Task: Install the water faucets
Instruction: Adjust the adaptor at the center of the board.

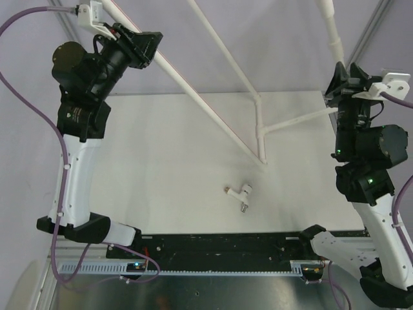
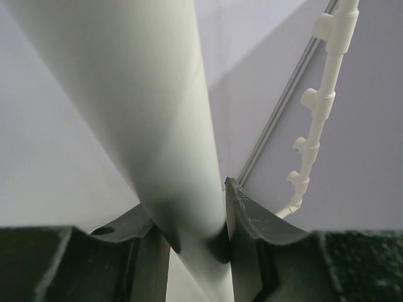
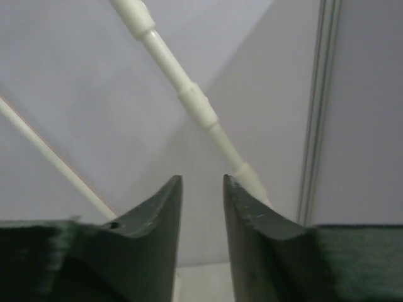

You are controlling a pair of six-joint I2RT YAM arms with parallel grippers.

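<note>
Left gripper: your left gripper (image 2: pixel 194 207) is clamped around the long white pipe (image 2: pixel 138 94), high at the far left, well away from the faucet.
Long white pipe: it runs slanted from that grip down toward the middle of the table (image 1: pixel 161 161).
Faucet, place: you have one water faucet (image 1: pixel 242 192) in view, lying on its side on the bare table, near the front edge and right of centre. Neither gripper touches it.
Faucet, handling: expect it to be light, rigid plastic with a smooth, slippery skin. It will likely skid or roll if you nudge it.
Faucet, hold: take it across the white body. Leave the metal threaded end free to enter a socket.
Tee sockets: the tee sockets (image 2: pixel 308 97) along the far pipe carry no faucets, as far as you can see.
Right gripper: your right gripper (image 3: pixel 203 177) is about a third open, with a clear gap at the tips. Nothing shows between them. It sits high at the far right.
Containers: none in view.
</note>
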